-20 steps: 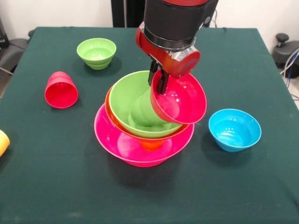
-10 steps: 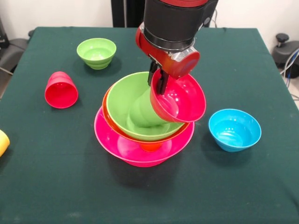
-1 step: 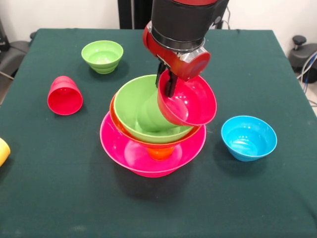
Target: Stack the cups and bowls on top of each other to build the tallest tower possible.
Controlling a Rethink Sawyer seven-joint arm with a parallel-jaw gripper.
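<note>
table (image 3: 247,198): dark green cloth, carries everything
arm (image 3: 183,22): red and black, comes down over the tower
tower (image 3: 151,134): mid-table, three nested bowls
pink bowl (image 3: 124,151): widest, at the base
orange bowl (image 3: 117,125): sits in the pink bowl, only its rim and foot show
big green bowl (image 3: 136,106): nested in the orange bowl, tilted, mouth facing the camera
red bowl (image 3: 190,101): tilted, over the big green bowl's right rim
pincer (image 3: 167,83): clenched on the red bowl's rim
blue bowl (image 3: 248,138): upright, right of the tower, apart
small green bowl (image 3: 102,56): upright, far left
red cup (image 3: 64,95): on its side, left of the tower
yellow cup (image 3: 3,151): at the left edge, mostly cut off
</note>
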